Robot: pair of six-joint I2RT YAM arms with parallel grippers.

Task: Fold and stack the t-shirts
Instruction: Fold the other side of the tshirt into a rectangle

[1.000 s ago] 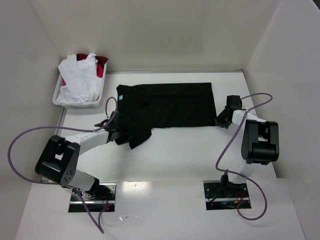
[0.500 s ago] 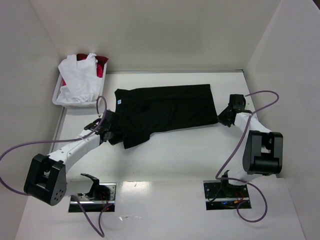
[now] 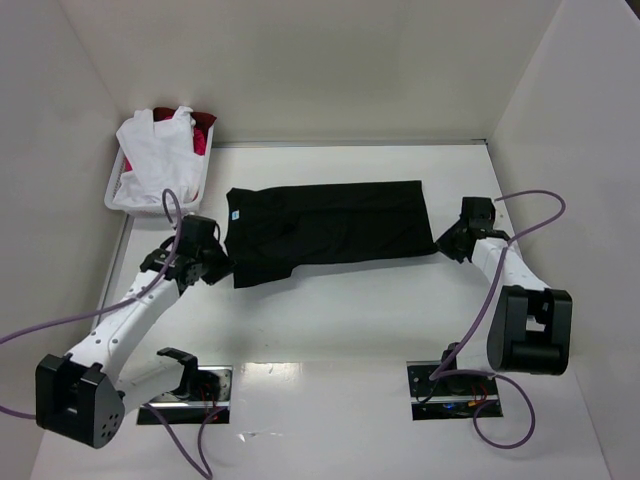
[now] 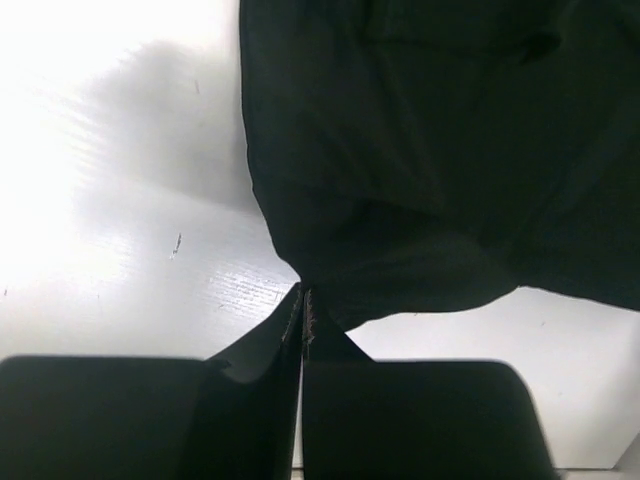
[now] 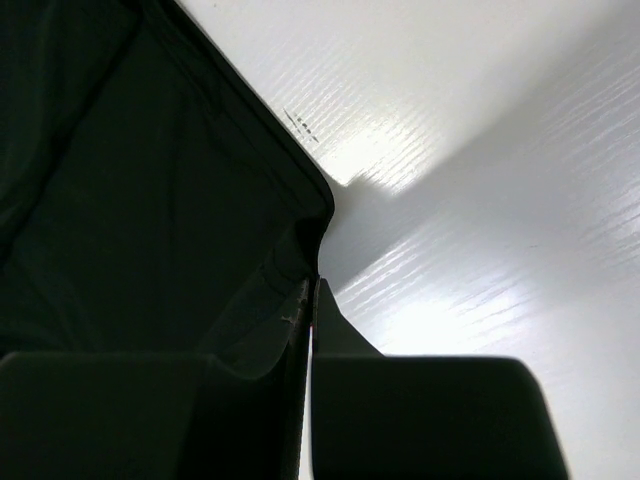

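Note:
A large black t-shirt (image 3: 330,225) lies across the middle of the table with its near edge held up, a small light-blue neck label (image 3: 234,214) at its left end. My left gripper (image 3: 224,268) is shut on the shirt's near left edge; in the left wrist view the cloth (image 4: 450,150) draws to a point at the closed tips (image 4: 303,295). My right gripper (image 3: 443,243) is shut on the near right corner, and the cloth (image 5: 150,200) meets the tips (image 5: 312,282) in the right wrist view. A white t-shirt (image 3: 160,160) and a red one (image 3: 203,128) are heaped in the basket.
The white basket (image 3: 150,208) stands at the back left corner, against the left wall. White walls close the table on the left, back and right. Purple cables loop from both arms. Bare tabletop (image 3: 350,320) lies between the shirt and the arm bases.
The left gripper has pulled the shirt's left edge leftward, and the hanging flap there has drawn in. The right gripper has risen slightly. The shirt now lies stretched straighter.

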